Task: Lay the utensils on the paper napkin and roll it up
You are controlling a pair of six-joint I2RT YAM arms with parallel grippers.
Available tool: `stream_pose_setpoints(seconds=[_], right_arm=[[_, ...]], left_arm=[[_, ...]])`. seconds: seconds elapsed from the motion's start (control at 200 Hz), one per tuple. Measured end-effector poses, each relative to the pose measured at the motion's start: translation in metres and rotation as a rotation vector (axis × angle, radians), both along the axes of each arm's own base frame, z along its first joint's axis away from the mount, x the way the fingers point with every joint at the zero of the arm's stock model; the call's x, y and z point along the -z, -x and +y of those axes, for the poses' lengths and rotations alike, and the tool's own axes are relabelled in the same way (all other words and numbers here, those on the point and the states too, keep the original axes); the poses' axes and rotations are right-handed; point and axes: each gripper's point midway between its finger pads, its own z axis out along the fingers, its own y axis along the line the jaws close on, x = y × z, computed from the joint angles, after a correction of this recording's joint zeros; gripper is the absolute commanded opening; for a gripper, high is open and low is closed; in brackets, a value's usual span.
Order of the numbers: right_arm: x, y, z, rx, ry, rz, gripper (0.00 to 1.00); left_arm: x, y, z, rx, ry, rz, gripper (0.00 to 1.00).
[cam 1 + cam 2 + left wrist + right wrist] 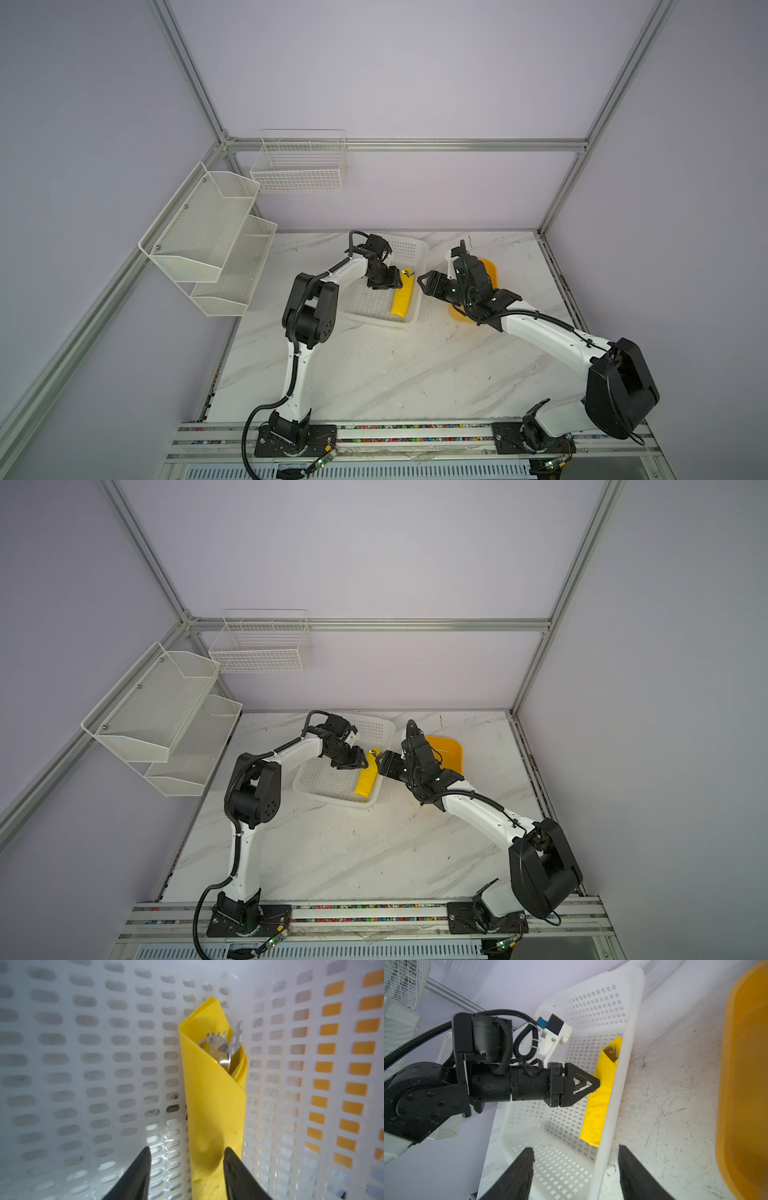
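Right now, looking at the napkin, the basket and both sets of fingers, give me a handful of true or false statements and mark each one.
1. The paper napkin lies rolled up inside the white basket, along one side wall. True.
2. The utensils lie bare on the basket floor. False: they are wrapped in the napkin, with only their tips poking out of one end.
3. The left gripper has its fingers shut on the roll. False: the fingers stand apart, over the roll's other end.
4. The right gripper has open fingers with nothing between them. True.
5. The orange tub stands on the table beside the basket. True.
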Motion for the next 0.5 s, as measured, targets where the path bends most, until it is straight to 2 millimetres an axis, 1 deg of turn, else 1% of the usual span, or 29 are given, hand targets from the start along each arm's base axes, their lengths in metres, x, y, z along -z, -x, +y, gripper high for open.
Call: stream_pose_setpoints(seconds=[0.13,0.275,0.425,0.5], right_arm=[[0.0,0.0,0.0,-0.001,0.0,0.001,0.66],[0.0,0.001,0.001,-0.005,-0.003,0.003,0.66],[0.001,0.001,0.001,-0.008,-0.004,0.006,0.66],[0.001,0.001,0.001,-0.007,-0.003,0.009,0.66]], left_arm=[[0.002,0.002,0.002,-0.004,-0.011,0.009,0.4],[0.003,0.003,0.002,-0.009,-0.01,0.019,0.3],[0.011,0.006,0.003,-0.009,-0.015,0.044,0.26],[0.011,0.007,0.002,-0.008,-0.013,0.046,0.24]])
